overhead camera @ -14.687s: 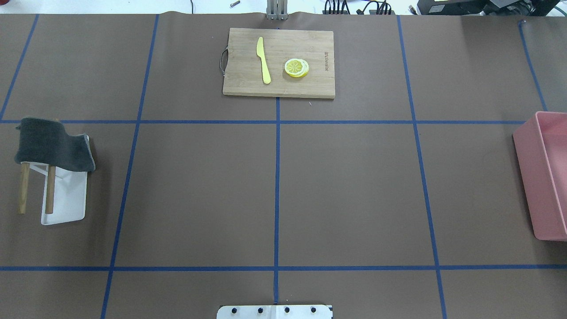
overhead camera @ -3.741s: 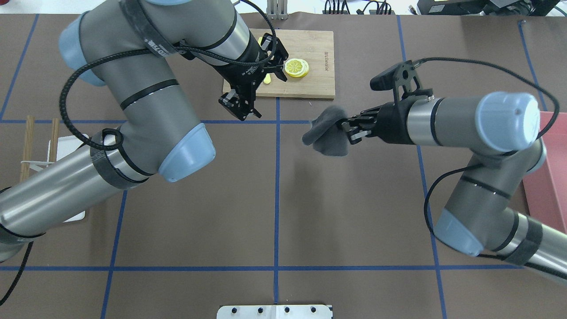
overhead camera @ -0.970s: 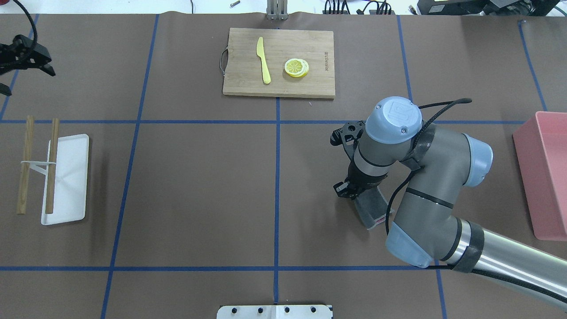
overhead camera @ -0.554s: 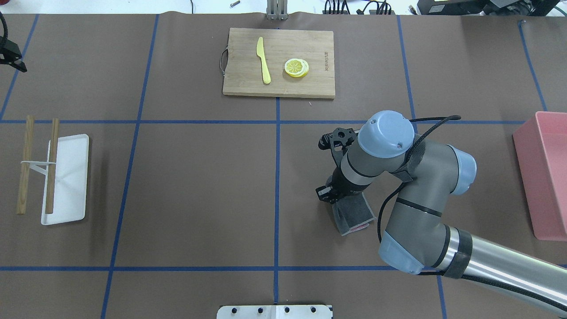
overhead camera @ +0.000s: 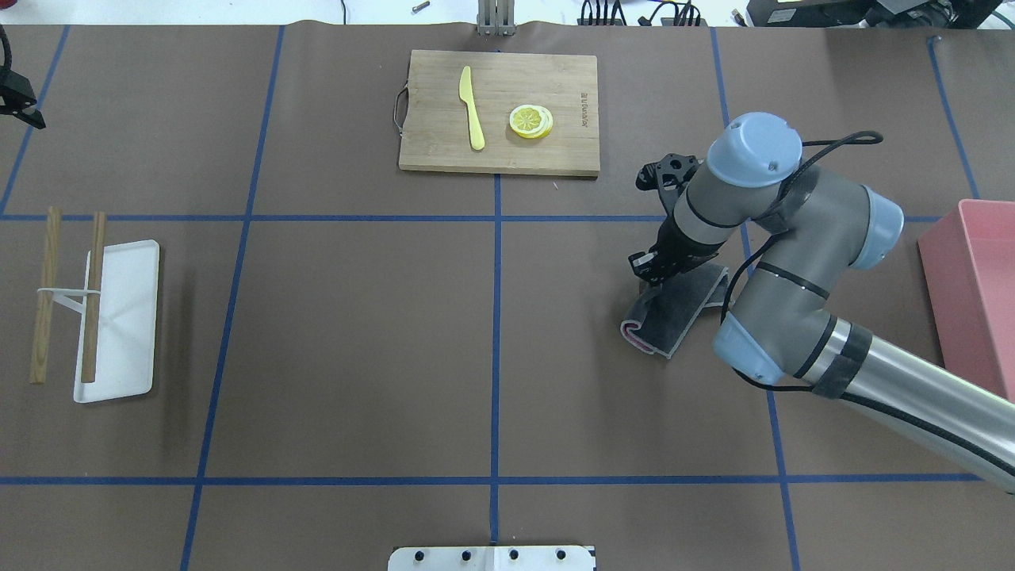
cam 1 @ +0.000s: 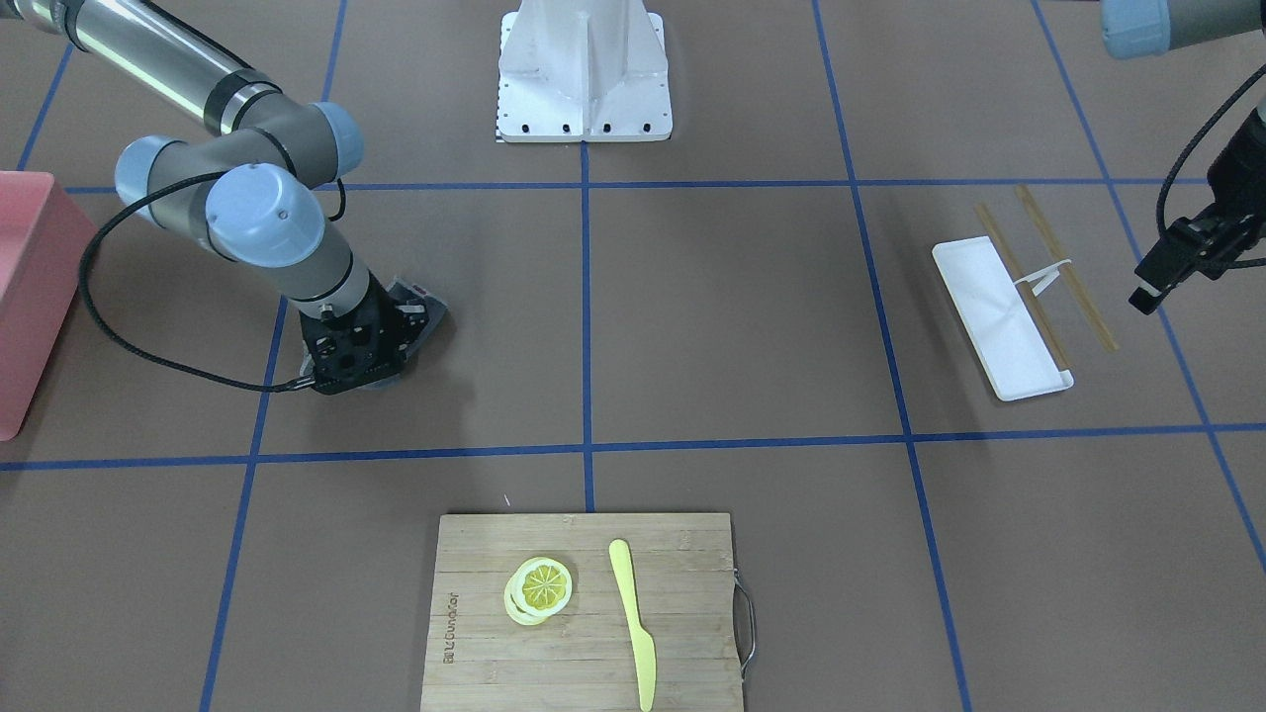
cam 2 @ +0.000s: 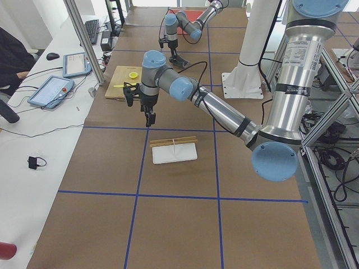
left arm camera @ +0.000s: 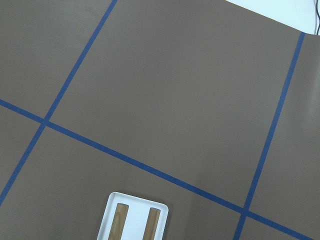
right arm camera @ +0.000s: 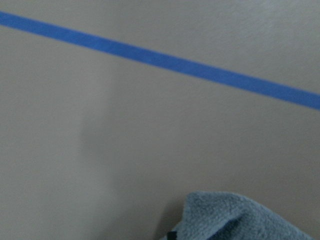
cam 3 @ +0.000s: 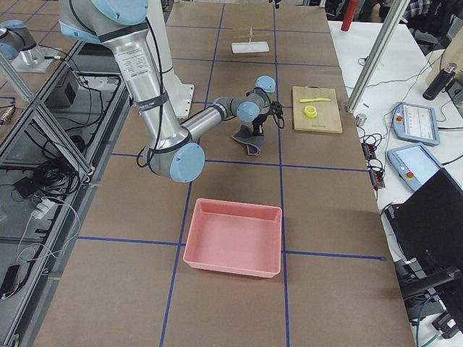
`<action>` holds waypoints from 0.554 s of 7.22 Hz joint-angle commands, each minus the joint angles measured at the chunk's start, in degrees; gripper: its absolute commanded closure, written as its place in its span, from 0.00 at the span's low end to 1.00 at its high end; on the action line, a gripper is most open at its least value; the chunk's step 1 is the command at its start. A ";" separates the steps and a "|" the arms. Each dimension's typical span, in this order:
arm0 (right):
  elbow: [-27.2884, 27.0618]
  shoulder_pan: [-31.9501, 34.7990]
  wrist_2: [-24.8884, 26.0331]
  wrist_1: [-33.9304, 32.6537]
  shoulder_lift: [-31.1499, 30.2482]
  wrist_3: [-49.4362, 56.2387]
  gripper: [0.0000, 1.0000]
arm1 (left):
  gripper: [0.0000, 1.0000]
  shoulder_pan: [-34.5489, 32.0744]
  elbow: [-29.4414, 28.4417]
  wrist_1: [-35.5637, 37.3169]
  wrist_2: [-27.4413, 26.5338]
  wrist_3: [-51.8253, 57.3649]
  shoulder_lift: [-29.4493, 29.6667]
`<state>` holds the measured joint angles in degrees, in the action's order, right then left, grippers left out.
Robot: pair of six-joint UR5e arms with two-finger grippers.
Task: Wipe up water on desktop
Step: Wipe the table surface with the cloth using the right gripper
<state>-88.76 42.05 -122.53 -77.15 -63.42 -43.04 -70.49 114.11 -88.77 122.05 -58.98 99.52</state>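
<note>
The right gripper (overhead camera: 650, 270) is down low on the brown tabletop (overhead camera: 357, 341). It sits on the far end of a gray cloth (overhead camera: 678, 313). The arm hides most of the gripper, but its 2 fingers seem to be pinched on the cloth. The cloth lies flat on the tabletop and is folded over. A little pink edge shows at its near corner. The right wrist camera sees one fuzzy corner of the cloth (right arm camera: 235, 220) and a blue tape line (right arm camera: 165, 60) on the tabletop.

The cloth is in the square just right of the middle blue line. It is close to the next blue line on the right. A pink bin (overhead camera: 979, 309) stands well apart from it, at the right edge of the tabletop.

The left gripper (cam 1: 1152, 292) hangs in the air at the far left side, above the tabletop. It touches nothing. Its fingers are apart.

Near it, a white tray (overhead camera: 119, 317) lies on the tabletop. 2 wooden sticks (overhead camera: 93, 293) stand side by side there, joined by a thin white bar. One stick is over the tray and one is just beside it.

At the far side sits a bamboo cutting board (overhead camera: 555, 151) with a metal handle. On it lie a yellow knife (overhead camera: 472, 107) and some lemon slices (overhead camera: 531, 120), near each other but not touching.
</note>
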 commanded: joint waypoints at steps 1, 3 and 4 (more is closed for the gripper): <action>5.15 6.69 -2.52 -0.20 -0.13 7.49 1.00 | 0.01 0.00 0.15 0.00 0.03 0.00 -0.02; 10.69 15.48 -7.10 -0.55 -0.74 19.96 1.00 | 0.01 0.00 0.59 0.00 0.03 -0.34 -0.02; 11.06 16.21 -7.46 -0.55 -0.92 20.80 1.00 | 0.01 0.00 0.59 0.00 0.03 -0.43 -0.02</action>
<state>-79.24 55.67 -128.95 -77.63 -64.04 -25.69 -70.49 114.56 -88.77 122.08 -59.24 99.49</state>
